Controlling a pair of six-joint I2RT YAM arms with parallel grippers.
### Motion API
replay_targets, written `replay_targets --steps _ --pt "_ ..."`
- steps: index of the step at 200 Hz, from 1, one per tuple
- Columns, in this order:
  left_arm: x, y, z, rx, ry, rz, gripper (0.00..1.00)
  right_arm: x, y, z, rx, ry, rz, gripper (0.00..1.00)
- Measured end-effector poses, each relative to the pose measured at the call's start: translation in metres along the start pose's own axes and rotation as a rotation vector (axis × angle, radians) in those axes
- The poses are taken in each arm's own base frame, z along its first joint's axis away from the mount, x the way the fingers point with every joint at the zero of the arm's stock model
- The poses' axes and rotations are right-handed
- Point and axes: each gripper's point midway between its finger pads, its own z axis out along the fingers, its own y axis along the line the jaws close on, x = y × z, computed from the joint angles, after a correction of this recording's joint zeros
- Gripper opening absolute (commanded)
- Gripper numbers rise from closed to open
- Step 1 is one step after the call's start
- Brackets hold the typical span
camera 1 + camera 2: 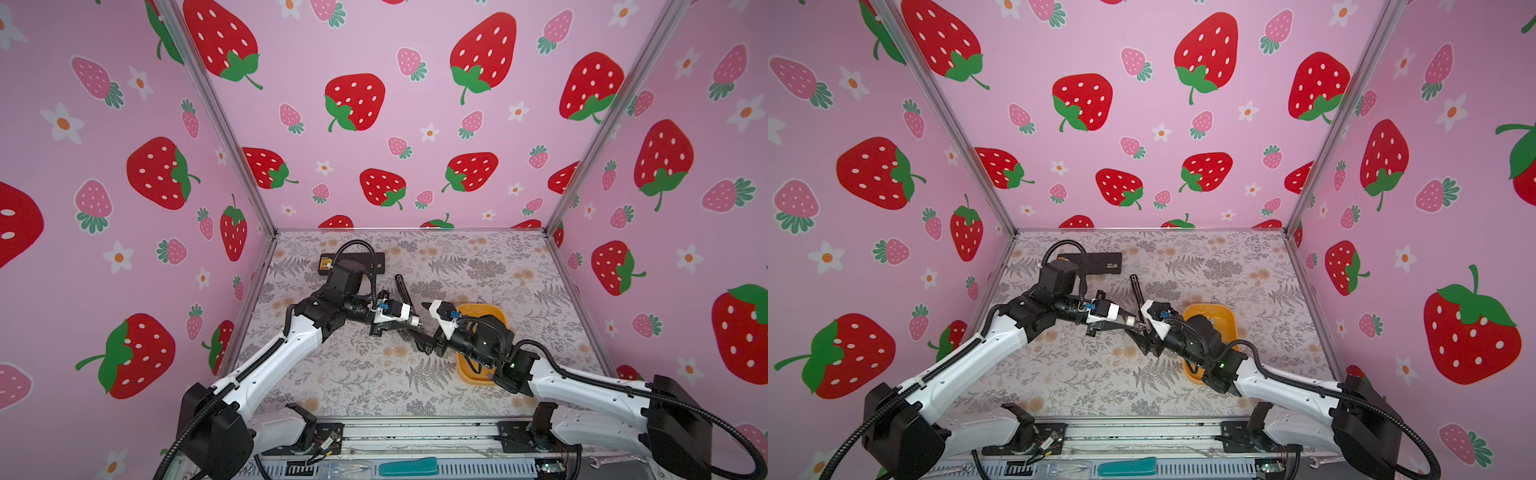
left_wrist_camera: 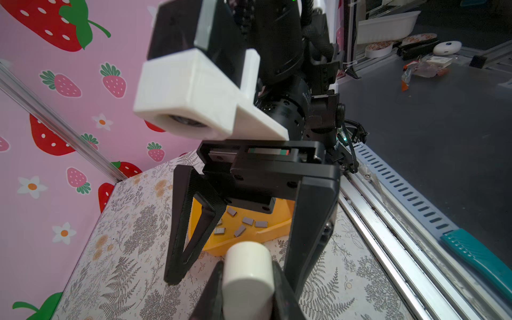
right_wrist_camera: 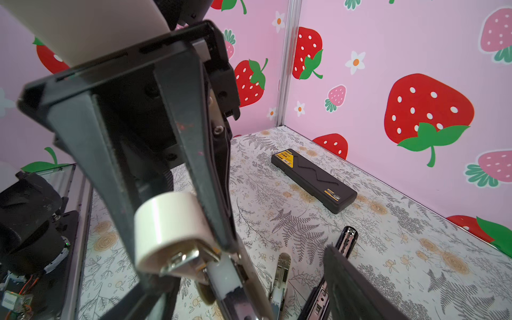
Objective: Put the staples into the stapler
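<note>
**Left claw has a small white cylinder, right claw open, staples in the tray**

- Left claw [image 1: 409, 327]: clenched on a small white cylinder with metal at its end. It holds it above the middle of the tabletop [image 1: 353, 374].
- The stapler is hinged open. In both top views its black top arm points toward the far edge. In the right wrist view the metal channel inside that arm shows, and a 2nd metal piece sits beside it. I cannot tell whether any strip is in the channel.
- Right claw [image 1: 424, 341]: released, jaws wide apart, nothing pinched between them. It faces the left claw nose to nose, right at the white cylinder. Contact with the cylinder is not clear from any view.
- Staples [image 2: 247, 220]: loose on the floor of the yellow tray [image 1: 471, 376], lying flat at mixed angles. About 6 show in the left wrist view, and the right claw hides the rest of the tray floor.
- The tray sits on the right half of the tabletop, partly under the right arm, well apart from the stapler.
- Black case [image 3: 313, 180]: flat and closed, near the far edge toward the far-left corner. Neither claw touches it.
</note>
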Motion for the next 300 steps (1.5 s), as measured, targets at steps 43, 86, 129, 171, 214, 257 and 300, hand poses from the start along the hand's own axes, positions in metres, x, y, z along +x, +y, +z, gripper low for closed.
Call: replay_targets --steps 43,86,129,171,214,257,300 --pt "-0.003 -0.003 0.001 0.015 -0.016 0.000 0.00 0.004 0.006 0.005 -0.034 0.026 0.000 0.59" --pt "-0.003 -0.002 0.002 0.021 -0.022 -0.004 0.00 0.005 0.012 0.005 -0.059 0.036 0.008 0.36" --pt "-0.001 -0.001 0.002 0.022 -0.011 -0.045 0.00 0.007 0.013 0.005 -0.066 0.044 -0.004 0.23" --pt "-0.003 0.017 -0.003 -0.080 0.039 -0.036 0.89 0.010 0.005 0.006 -0.017 0.062 0.051 0.13" --pt "-0.020 0.065 -0.031 -0.409 0.094 -0.083 0.99 0.008 -0.017 0.002 0.116 0.059 0.117 0.05" --pt "-0.045 0.113 -0.109 -0.937 -0.004 -0.393 0.99 0.018 -0.035 0.003 0.228 0.107 0.179 0.00" --pt "0.003 0.056 -0.158 -1.204 -0.119 -0.844 0.99 0.016 -0.031 0.034 0.259 0.199 0.233 0.00"
